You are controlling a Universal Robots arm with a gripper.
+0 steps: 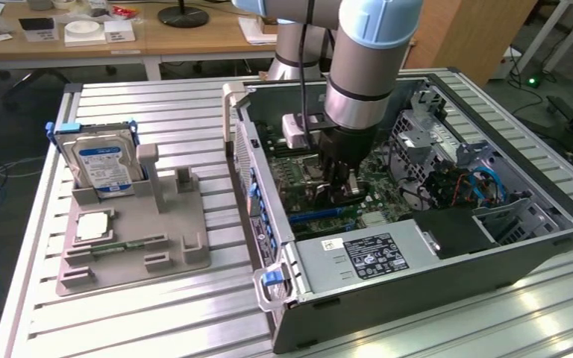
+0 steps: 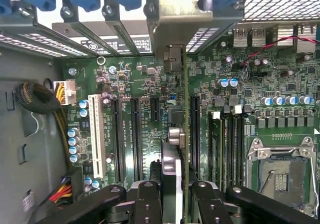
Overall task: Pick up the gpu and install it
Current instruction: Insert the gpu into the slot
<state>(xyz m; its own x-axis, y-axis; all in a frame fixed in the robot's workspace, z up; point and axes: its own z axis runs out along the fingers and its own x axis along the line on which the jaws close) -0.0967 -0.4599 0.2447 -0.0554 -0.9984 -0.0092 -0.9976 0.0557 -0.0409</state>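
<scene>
My claw (image 2: 172, 194) clamps the gpu (image 2: 176, 134) edge-on at lower centre of frame, its long axis parallel to the motherboard (image 2: 225, 119) slots directly beneath

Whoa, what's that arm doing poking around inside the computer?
The robot's gripper is down inside the open computer case, clamped on the gpu, a thin card seen edge-on in the wrist view. It holds the card upright over the green motherboard, among the long expansion slots, with the card's metal bracket up against the case's rear wall. Whether the card is fully seated can't be told. Outside the case, a hard drive stands in a gray holder.
</scene>
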